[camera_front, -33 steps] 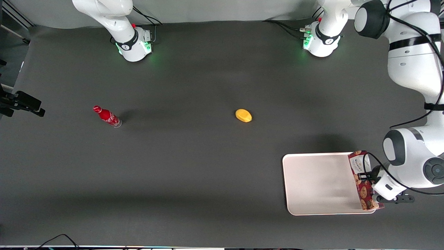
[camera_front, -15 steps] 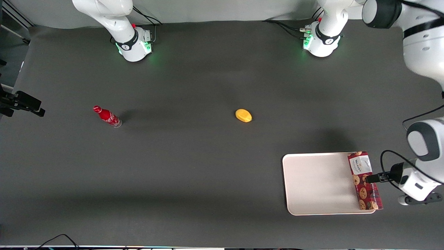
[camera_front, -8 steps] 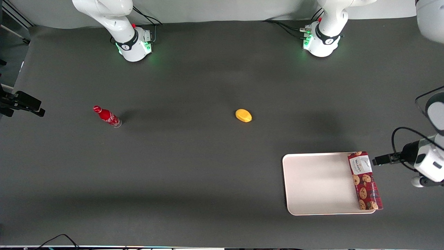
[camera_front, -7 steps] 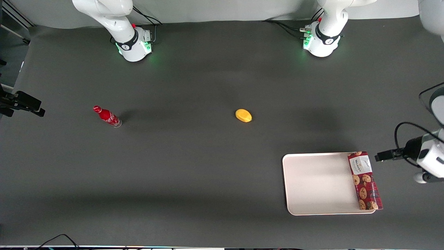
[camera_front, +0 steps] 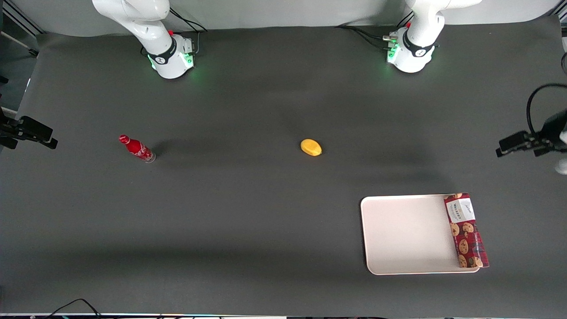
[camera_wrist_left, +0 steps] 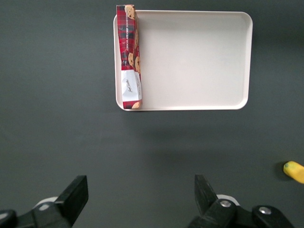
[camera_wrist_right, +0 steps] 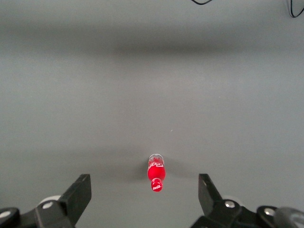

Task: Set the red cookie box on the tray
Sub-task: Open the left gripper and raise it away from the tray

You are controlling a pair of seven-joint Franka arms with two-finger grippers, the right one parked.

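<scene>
Along the pale rounded tray's (camera_front: 407, 235) edge lay the long tartan red cookie box (camera_front: 466, 230), while the gripper (camera_wrist_left: 137, 202) hung well above, fingers spread.

Dark grey matte tabletop (camera_front: 248, 212), pale wall strip along edge farthest from front camera, soft even light.

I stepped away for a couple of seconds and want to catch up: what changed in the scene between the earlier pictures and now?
The end effector let go of the red cookie box, which settled flat along the tray edge nearest the working arm. It then drew back, open, up and away from the front camera. The tray, the yellow object and the small red bottle stayed put.
</scene>
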